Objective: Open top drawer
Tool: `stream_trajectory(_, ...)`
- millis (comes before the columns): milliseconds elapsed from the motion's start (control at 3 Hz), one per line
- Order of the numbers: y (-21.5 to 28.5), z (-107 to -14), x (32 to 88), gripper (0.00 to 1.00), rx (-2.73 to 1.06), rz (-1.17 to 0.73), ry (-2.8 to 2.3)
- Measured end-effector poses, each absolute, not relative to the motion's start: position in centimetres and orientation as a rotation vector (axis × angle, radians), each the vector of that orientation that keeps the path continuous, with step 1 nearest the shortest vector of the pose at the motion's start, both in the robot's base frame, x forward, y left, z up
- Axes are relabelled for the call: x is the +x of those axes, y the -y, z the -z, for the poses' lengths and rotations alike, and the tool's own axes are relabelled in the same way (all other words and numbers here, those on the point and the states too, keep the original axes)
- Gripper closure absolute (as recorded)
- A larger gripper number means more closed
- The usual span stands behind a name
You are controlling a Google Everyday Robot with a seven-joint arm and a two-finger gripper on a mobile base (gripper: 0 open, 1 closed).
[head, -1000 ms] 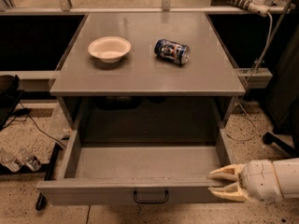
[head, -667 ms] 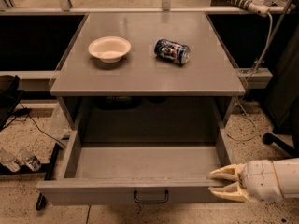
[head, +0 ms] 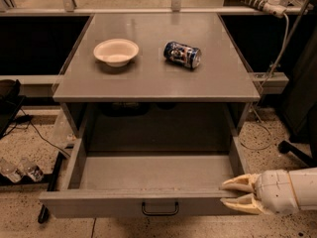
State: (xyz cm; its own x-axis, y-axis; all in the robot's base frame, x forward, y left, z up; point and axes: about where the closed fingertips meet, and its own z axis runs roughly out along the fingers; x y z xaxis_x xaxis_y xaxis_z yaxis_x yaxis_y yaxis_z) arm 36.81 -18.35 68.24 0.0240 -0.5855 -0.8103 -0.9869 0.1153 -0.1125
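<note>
The top drawer (head: 148,175) is a wide grey metal drawer under the grey table, pulled far out toward me, with a plain grey inside that holds nothing. Its small black loop handle (head: 160,209) sits at the middle of the front panel. My gripper (head: 237,194), cream-coloured, comes in from the lower right and sits at the right end of the drawer's front edge. Its two fingertips lie one above the other with a wide gap between them, around the rim of the front panel.
On the tabletop (head: 218,78) stand a cream bowl (head: 116,52) and a blue can lying on its side (head: 182,54). A power strip with cable (head: 257,1) is at the back right. Two clear bottles (head: 20,168) and cables lie on the speckled floor at left.
</note>
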Motion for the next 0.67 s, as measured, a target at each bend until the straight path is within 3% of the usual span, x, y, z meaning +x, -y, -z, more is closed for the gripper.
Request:
stream_trajectory(333,18.35,-68.24,36.81,0.11,-1.559,-0.684,-1.652)
stream_trajectory(667,18.35,-68.24,36.81,0.00,-1.559,-0.684,-1.652)
